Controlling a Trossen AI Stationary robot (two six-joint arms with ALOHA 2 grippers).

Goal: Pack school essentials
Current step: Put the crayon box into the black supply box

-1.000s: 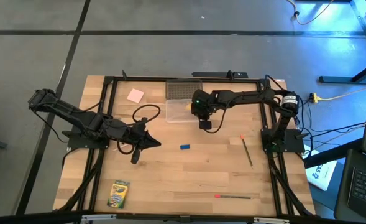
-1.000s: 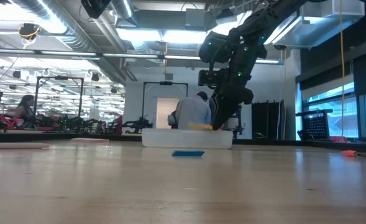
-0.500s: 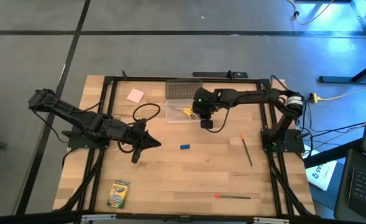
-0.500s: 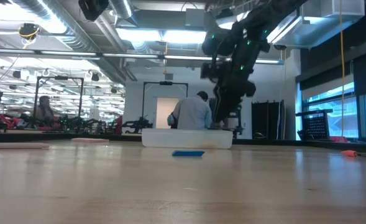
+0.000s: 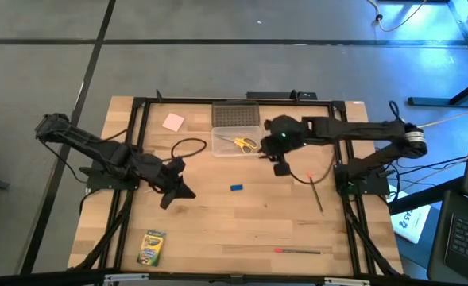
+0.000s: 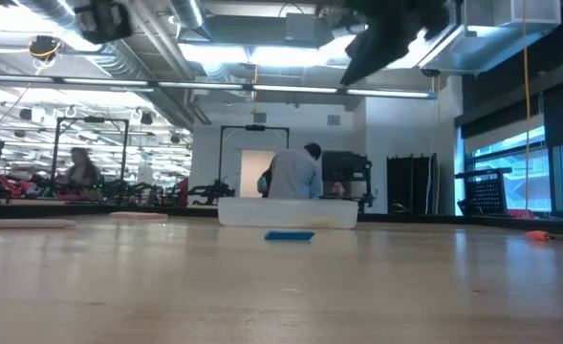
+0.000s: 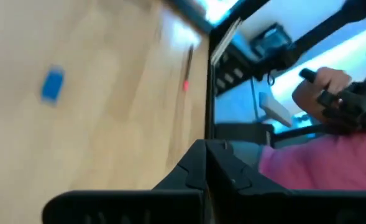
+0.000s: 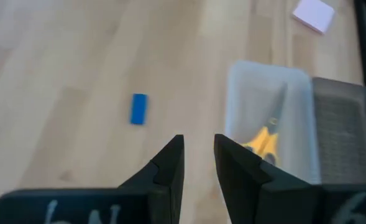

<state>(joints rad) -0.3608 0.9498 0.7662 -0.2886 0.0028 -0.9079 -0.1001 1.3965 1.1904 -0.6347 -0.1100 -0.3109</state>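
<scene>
We record a pale wooden table (image 5: 218,214) on a grey floor, in an open workshop hall with ceiling ducts. The yellow-handled scissors (image 5: 245,143) lie in the clear case (image 5: 227,145) at twelve o'clock. The right gripper (image 5: 280,168) hangs just beside the case at its four o'clock, fingers (image 8: 170,163) narrowly parted, empty. The left gripper (image 5: 183,193) waits at nine o'clock, closed. The blue block (image 5: 236,188) sits at centre.
</scene>
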